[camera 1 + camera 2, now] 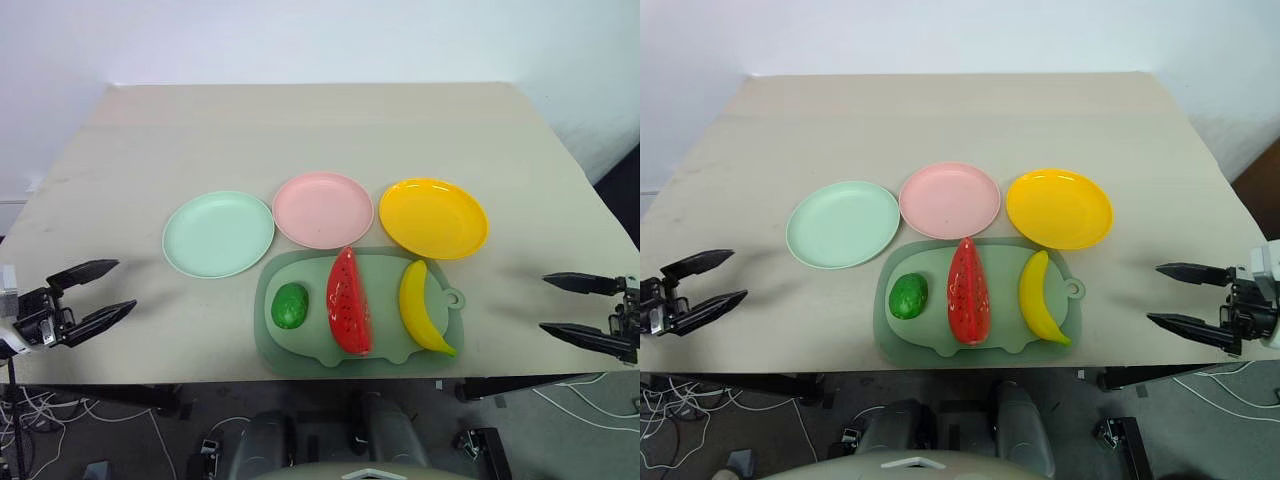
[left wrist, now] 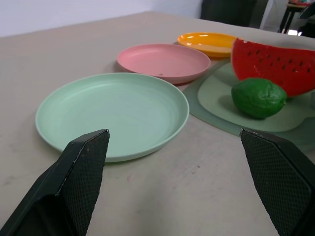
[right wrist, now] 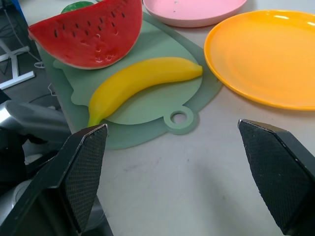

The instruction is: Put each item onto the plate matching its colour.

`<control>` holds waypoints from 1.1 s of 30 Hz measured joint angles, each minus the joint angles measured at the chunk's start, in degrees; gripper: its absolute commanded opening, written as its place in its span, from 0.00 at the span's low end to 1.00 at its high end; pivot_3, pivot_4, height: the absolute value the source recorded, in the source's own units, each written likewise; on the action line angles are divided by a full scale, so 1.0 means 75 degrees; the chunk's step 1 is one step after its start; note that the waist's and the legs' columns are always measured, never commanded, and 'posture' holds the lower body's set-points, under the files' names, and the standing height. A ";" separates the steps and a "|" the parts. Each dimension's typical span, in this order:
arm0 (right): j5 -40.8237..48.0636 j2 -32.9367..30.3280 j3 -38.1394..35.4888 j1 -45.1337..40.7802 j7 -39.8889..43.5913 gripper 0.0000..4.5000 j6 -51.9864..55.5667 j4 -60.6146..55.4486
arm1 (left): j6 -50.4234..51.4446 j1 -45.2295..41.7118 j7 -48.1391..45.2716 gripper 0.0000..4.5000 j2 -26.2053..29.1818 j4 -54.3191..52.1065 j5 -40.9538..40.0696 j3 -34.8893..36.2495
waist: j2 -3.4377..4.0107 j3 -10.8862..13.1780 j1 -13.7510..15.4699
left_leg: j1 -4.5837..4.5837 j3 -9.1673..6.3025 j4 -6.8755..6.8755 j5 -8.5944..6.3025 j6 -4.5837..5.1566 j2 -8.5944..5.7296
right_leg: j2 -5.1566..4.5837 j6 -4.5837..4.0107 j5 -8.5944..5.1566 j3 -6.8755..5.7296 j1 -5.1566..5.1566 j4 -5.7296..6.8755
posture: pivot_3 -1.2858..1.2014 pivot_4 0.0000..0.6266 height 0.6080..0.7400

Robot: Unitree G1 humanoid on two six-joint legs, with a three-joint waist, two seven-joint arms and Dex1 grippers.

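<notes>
Three plates lie in a row mid-table: mint green plate (image 1: 218, 233), pink plate (image 1: 322, 209), yellow plate (image 1: 433, 217). In front of them, on the sage-green mat (image 1: 300, 340), lie the round green fruit (image 1: 290, 305), the red watermelon wedge (image 1: 349, 301) and the yellow banana (image 1: 424, 308). My left gripper (image 1: 102, 289) is open at the table's left front edge, well apart from the mint plate. My right gripper (image 1: 570, 306) is open at the right front edge, apart from the banana (image 3: 142, 79). Both are empty.
The beige table (image 1: 320, 130) stretches bare behind the plates. The mat has a small ring tab (image 1: 455, 297) on its right side. Cables lie on the floor (image 1: 60, 420) below the front edge.
</notes>
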 measured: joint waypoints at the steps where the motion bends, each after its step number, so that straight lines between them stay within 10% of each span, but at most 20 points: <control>1: 0.0012 0.0000 -0.0037 0.0055 0.0004 1.00 0.0021 -0.0024 | 0.0000 -0.0035 0.0003 0.99 0.0003 0.0009 0.0006 -0.0001 | 0.0000 0.0000 0.0004 | 0.0000 0.0000 0.0000 0.0000 0.0000 0.0000 | 0.0000 0.0000 0.0000 0.0000 0.0001 0.0000 | 0.52 0.24 0.97; 33: 0.0243 0.0229 -0.0267 0.0442 -0.0252 1.00 0.0548 -0.1051 | -0.0175 0.0247 0.0119 0.99 -0.0294 -0.0196 0.0161 -0.0302 | -0.0001 0.0000 -0.0005 | 0.0003 -0.0001 0.0002 0.0000 0.0000 -0.0002 | -0.0003 0.0001 0.0000 0.0002 0.0004 0.0001 | 0.52 0.24 0.97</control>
